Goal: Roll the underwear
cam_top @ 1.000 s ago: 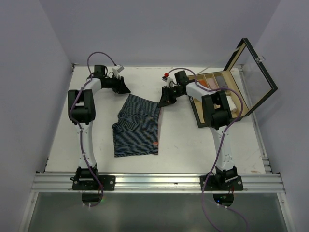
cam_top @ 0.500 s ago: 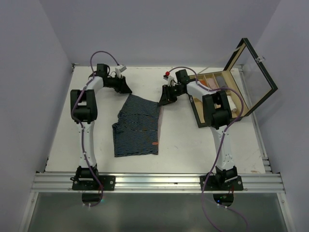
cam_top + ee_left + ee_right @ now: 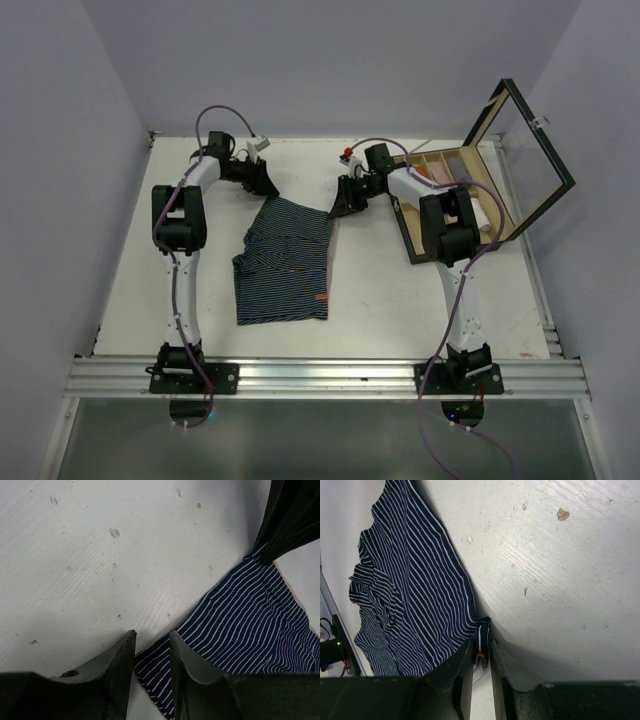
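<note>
The navy underwear (image 3: 285, 262) with thin pale stripes lies spread on the white table, its far edge between both arms. My left gripper (image 3: 266, 186) is at its far left corner. In the left wrist view the left gripper (image 3: 152, 635) is open, its fingers straddling that corner of the underwear (image 3: 250, 625), which lies flat in the gap. My right gripper (image 3: 338, 208) is at the far right corner. In the right wrist view the right gripper (image 3: 481, 645) is shut on a folded bit of the underwear (image 3: 415, 590) with an orange-and-white label.
A compartmented wooden box (image 3: 460, 153) stands at the back right with its glass lid (image 3: 525, 150) raised; pinkish and pale cloth things lie in its compartments. The enclosure walls rise close behind and on both sides. The metal rail (image 3: 330, 377) runs along the near edge.
My left gripper has slid a little right to the cloth's far left corner and its jaws have narrowed. The right gripper has stayed at the far right corner.
</note>
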Robot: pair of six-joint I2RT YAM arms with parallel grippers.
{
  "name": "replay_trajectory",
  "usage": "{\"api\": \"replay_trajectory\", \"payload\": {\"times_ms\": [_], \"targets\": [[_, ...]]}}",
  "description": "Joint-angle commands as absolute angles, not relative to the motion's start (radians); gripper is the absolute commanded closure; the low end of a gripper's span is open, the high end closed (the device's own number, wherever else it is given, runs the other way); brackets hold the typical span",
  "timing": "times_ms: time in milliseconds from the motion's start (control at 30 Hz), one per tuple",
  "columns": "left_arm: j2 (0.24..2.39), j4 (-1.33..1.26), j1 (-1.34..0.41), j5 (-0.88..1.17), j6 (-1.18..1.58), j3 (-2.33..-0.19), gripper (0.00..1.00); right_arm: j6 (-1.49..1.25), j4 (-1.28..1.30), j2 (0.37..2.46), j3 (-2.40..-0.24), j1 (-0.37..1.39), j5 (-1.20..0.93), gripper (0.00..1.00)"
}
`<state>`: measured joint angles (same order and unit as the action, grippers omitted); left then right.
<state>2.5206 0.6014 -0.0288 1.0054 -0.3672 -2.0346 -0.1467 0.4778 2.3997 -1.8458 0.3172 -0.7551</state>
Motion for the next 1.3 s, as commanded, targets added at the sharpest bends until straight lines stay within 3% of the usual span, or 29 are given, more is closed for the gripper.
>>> {"api": "replay_trajectory", "payload": {"times_ms": [0,300,500,667,1033,1267], "targets": [[2.557,0.722,-0.032,0.924,-0.443,-2.029,0.62,-0.123,0.52,2.433,-1.845,0.311,-0.713,0.76],[2.559,0.825,-0.015,0.914,-0.549,-2.02,0.63,-0.112,0.535,2.445,-1.858,0.311,-0.735,0.83],[2.542,0.767,-0.005,0.911,-0.514,-2.019,0.82,-0.078,0.543,2.427,-1.876,0.307,-0.747,0.98],[2.539,0.747,-0.005,0.911,-0.506,-2.072,0.99,0.09,0.613,2.385,-1.919,0.302,-0.776,1.0],[2.402,0.595,-0.005,0.974,-0.474,-1.993,1.0,0.39,0.756,2.304,-2.025,0.302,-0.726,1.0],[2.355,0.483,-0.003,0.971,-0.411,-2.04,1.0,0.442,0.813,2.365,-2.261,0.291,-0.693,1.0]]}}
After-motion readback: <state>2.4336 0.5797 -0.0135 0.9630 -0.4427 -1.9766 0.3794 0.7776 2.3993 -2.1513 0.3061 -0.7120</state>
